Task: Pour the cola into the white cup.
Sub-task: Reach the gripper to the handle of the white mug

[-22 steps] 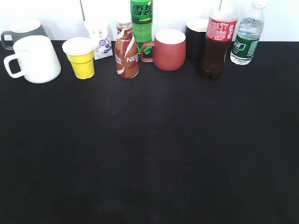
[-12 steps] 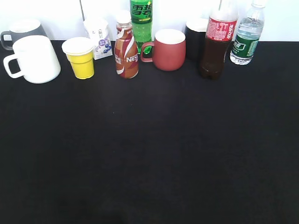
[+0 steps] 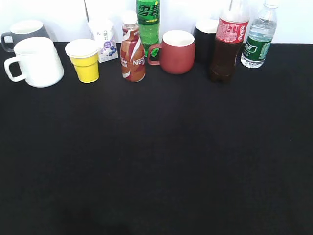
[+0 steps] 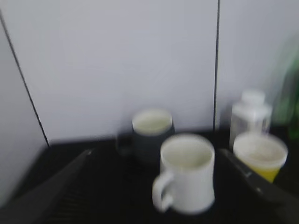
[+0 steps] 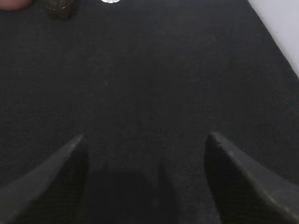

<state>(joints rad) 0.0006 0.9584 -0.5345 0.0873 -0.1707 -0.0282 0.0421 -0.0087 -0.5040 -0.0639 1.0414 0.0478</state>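
Black table point(image 3: 156, 161): cola point(image 3: 226, 46) upright, dark liquid inside; white cup point(image 3: 36, 62) empty; both jaws spread

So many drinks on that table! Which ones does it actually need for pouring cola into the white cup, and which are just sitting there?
Needed:
cola bottle
white cup

Just sitting there:
grey mug
yellow cup
small carton
Nescafe bottle
green soda bottle
red mug
black cup
water bottle
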